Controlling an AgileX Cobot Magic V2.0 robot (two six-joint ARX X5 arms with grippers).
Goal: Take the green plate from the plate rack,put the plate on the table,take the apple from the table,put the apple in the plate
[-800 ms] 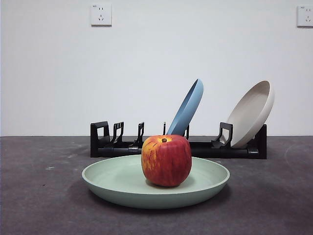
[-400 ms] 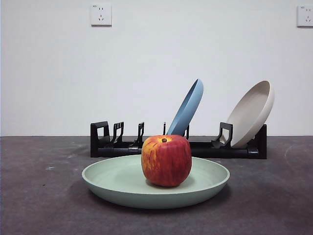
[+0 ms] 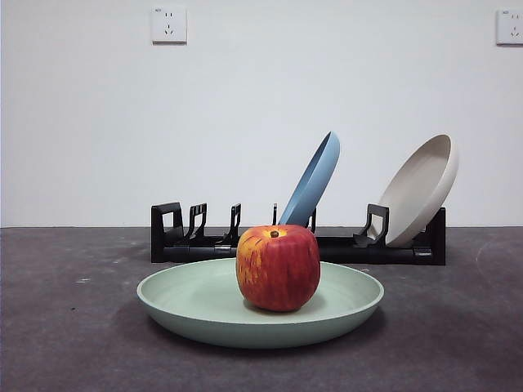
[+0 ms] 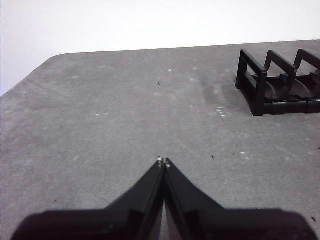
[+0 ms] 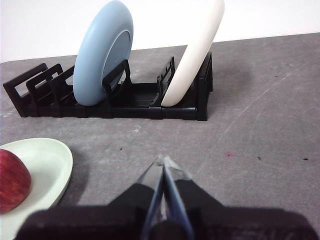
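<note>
1. Sage-green plate point(image 3: 204, 306): laid flat on the table point(image 3: 65, 343), in front of the rack point(image 3: 335, 247); part of its rim was also seen in the right wrist view.
2. Apple point(image 3: 278, 268): red with yellow streaks, stood upright in the plate, stem uppermost, touching the plate's floor.
3. Rack: black, set along the table behind the plate; its end slots nearest the left gripper were seen without plates.
4. Blue plate point(image 3: 314, 180): held tilted in a slot near the rack's middle.
5. Cream plate point(image 3: 421, 189): leaned at the rack's far end, beside the blue plate but apart from it.
6. Left gripper point(image 4: 163, 162): jaws pressed together, nothing held; kept over bare table, well apart from the plate.
7. Right gripper point(image 5: 162, 160): jaws likewise closed on nothing; placed near the plate's rim, facing the rack.
</note>
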